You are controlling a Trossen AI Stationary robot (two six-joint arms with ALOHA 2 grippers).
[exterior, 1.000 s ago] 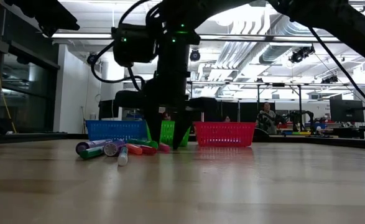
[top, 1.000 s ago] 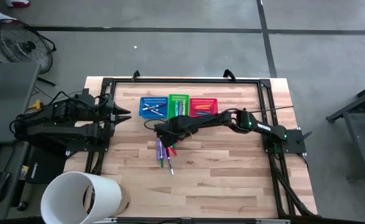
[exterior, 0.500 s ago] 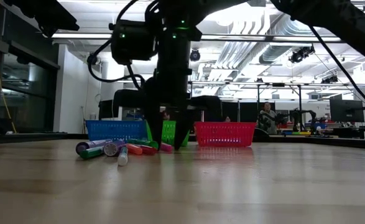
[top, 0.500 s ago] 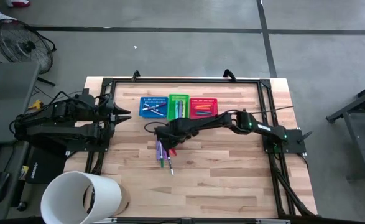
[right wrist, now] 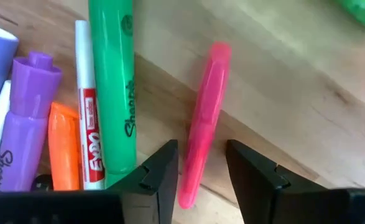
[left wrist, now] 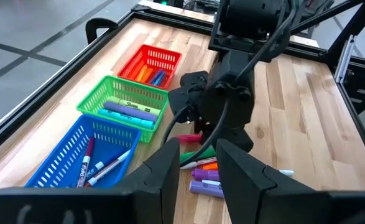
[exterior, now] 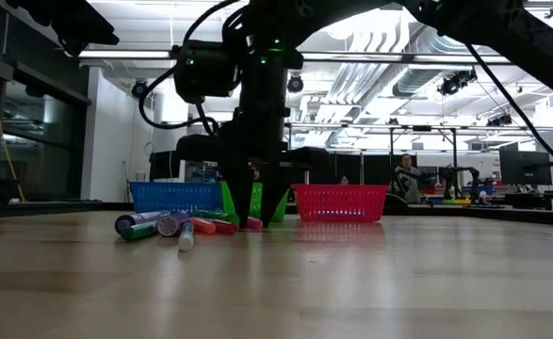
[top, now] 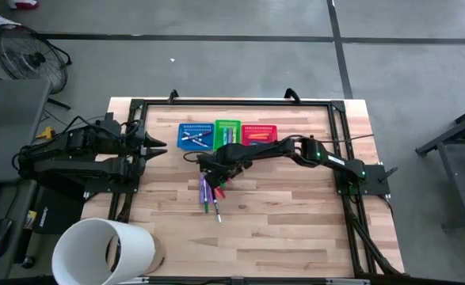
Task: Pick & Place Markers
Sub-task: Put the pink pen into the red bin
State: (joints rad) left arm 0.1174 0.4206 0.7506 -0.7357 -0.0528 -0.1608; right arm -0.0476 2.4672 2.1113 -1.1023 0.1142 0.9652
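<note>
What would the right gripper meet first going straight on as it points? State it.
Most likely the pink marker: it lies between the open fingers of the right gripper, which points down at the table. Contact cannot be told.

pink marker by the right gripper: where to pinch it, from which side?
Pinch the pink marker mid-barrel, from straight above, right gripper fingers across its width. It lies flat on the table, apart from the green marker, so both sides are free.
</note>
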